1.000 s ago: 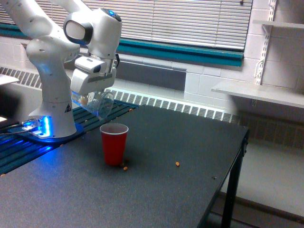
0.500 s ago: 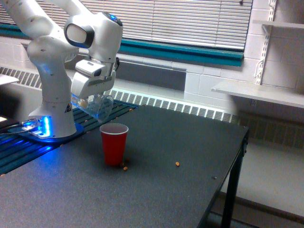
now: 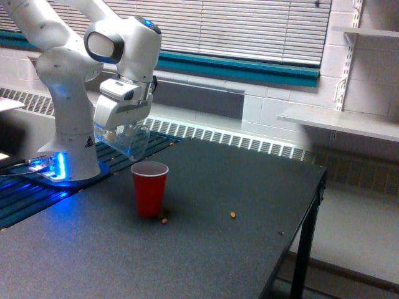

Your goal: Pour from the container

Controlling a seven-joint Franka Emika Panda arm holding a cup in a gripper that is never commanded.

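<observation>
Exterior view: white gripper [image 3: 120,119] clamped on clear, tapered plastic tumbler [image 3: 128,138], tilted mouth-down toward 4 o'clock, hanging just above opaque red plastic cup [image 3: 149,187] at its 10 o'clock. Probably light, thin-walled, slippery; best held mid-wall, gently. Dark grey matte tabletop [image 3: 206,249], two small orange bits at cup's 4 o'clock; window blinds, radiator, white block wall behind.

A red cup [image 3: 149,189] is seen upright on the dark table [image 3: 206,249], its white inside showing. A small orange bit [image 3: 164,220] lies at its 5 o'clock, touching or nearly so. Another orange bit [image 3: 232,215] lies well apart at 3 o'clock. Closed blinds [image 3: 249,28] are noted behind.
</observation>
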